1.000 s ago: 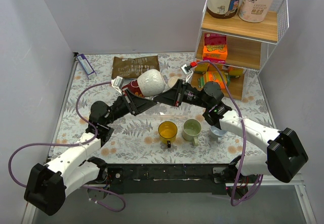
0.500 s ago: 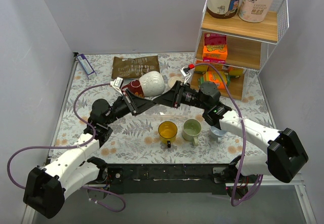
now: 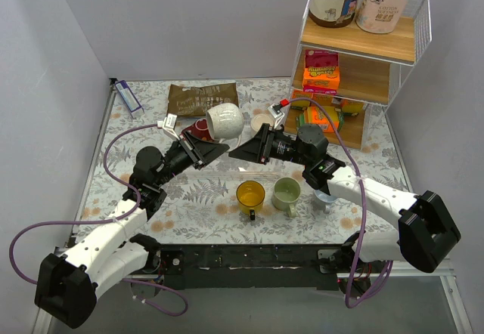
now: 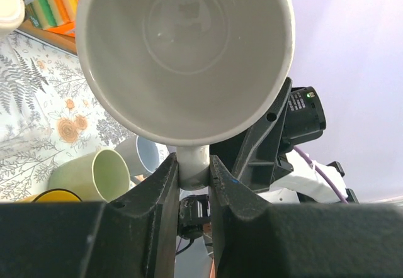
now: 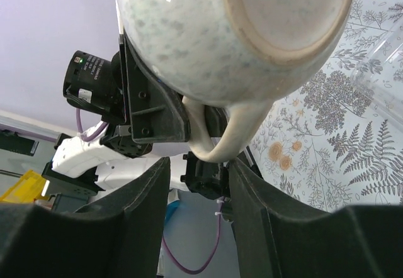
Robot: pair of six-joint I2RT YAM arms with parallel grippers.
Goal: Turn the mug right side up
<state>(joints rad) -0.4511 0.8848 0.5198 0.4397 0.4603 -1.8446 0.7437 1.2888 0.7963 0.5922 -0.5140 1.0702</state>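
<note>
One white mug (image 3: 224, 119) hangs on its side in the air beyond the yellow cup (image 3: 250, 194), its handle pinched tight in the left tool (image 4: 193, 166). A green cup (image 3: 286, 192) and a pale blue cup (image 3: 327, 196) stand right of the yellow cup on the table (image 3: 197, 202). The right tool (image 5: 196, 165), fingers wide and holding nothing, has opened beside the left tool since a second ago

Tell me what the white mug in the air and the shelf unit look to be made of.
Mug: likely glazed ceramic. The wall is glossy speckled white with bright highlights, and the foot ring underneath is matte and bare. Shelf unit: the boards look like wood, tan and matte. Its thin white sides look like coated wire, probably metal.
</note>
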